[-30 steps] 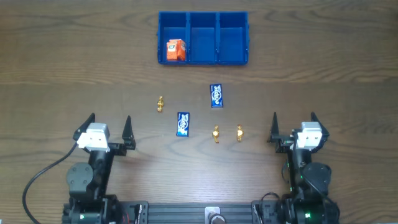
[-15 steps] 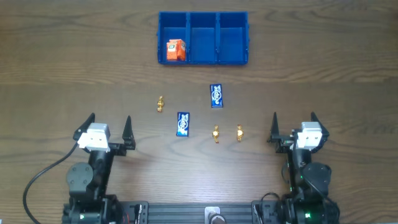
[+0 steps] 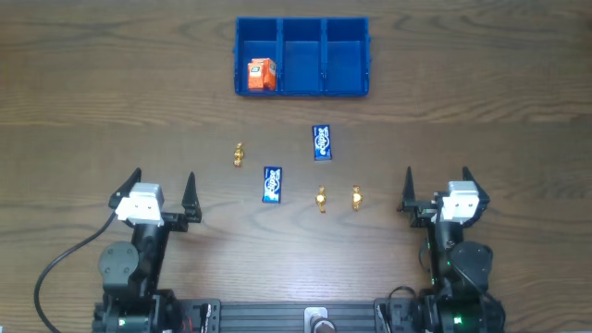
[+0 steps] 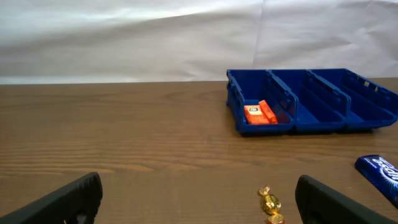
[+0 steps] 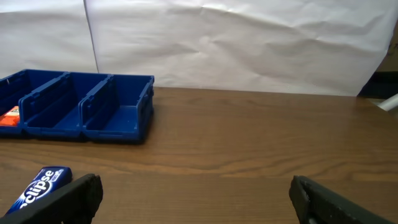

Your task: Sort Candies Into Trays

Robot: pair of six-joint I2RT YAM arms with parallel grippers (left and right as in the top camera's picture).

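The blue tray (image 3: 302,91) sits near the far edge of the worktop (image 3: 518,139), with two orange candies (image 3: 261,75) in its left-end compartment. Two blue candy bars (image 3: 322,142) and three gold candies (image 3: 239,154) lie scattered mid-worktop. Near the front edge, the left end effector (image 3: 164,176) and right end effector (image 3: 437,173) hover spread, gripping nothing.

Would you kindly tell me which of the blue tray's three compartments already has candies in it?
The left-end compartment in the top view: it alone holds two orange candies; the middle compartment and right-end compartment are bare.
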